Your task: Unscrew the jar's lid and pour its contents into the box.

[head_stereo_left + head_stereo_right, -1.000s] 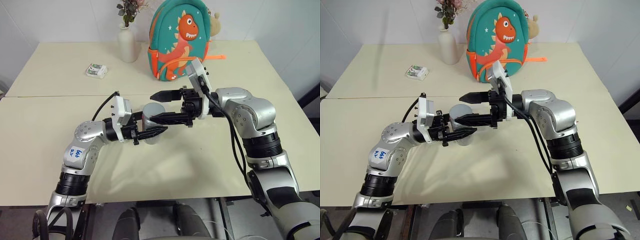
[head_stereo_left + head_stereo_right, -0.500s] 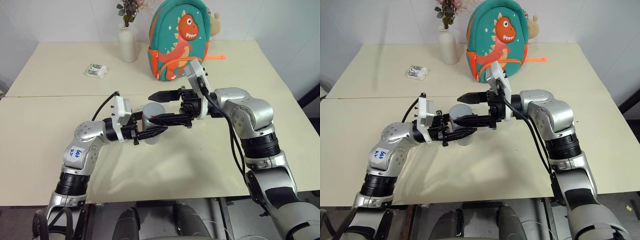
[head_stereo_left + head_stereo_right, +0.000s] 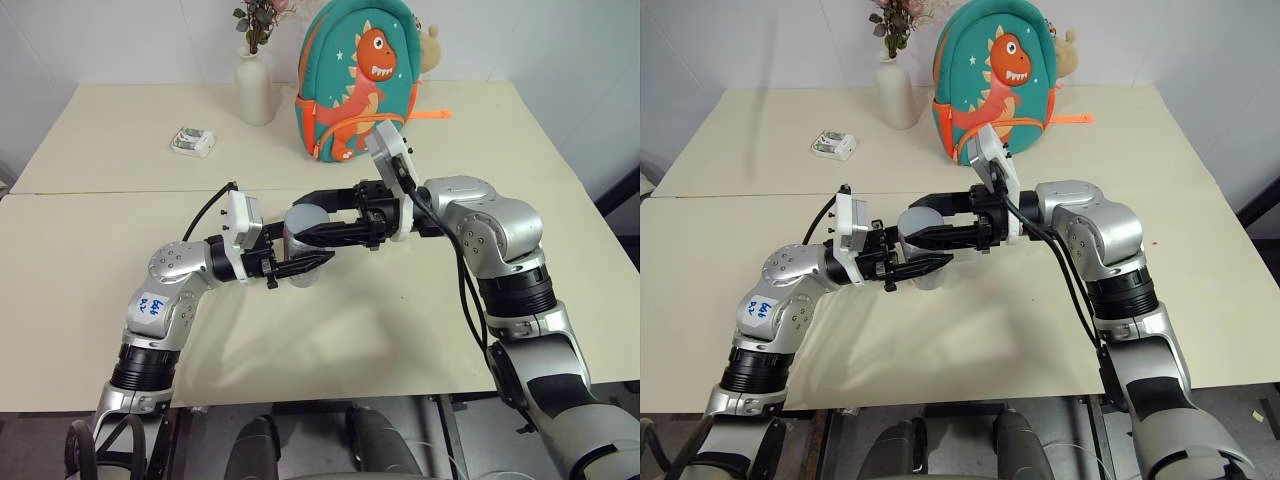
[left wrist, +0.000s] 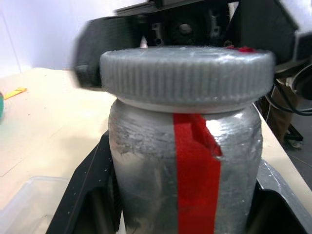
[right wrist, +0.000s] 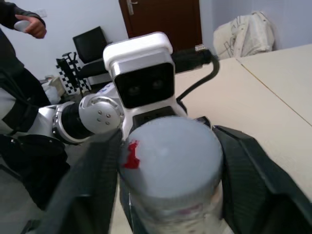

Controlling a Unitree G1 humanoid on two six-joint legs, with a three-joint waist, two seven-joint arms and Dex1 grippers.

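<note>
Above a cream desk (image 3: 420, 330), the left pincer (image 3: 300, 266) grips the jar (image 3: 303, 262) upright at mid-air; the right pincer (image 3: 322, 214), wide open a second ago, has clamped the lid (image 3: 308, 217), readying the unscrewing twist.

The jar (image 4: 187, 165) is cut off by the frame edge below. A clear box (image 4: 29, 204) corner shows partly. Its contents stay hidden.
</note>
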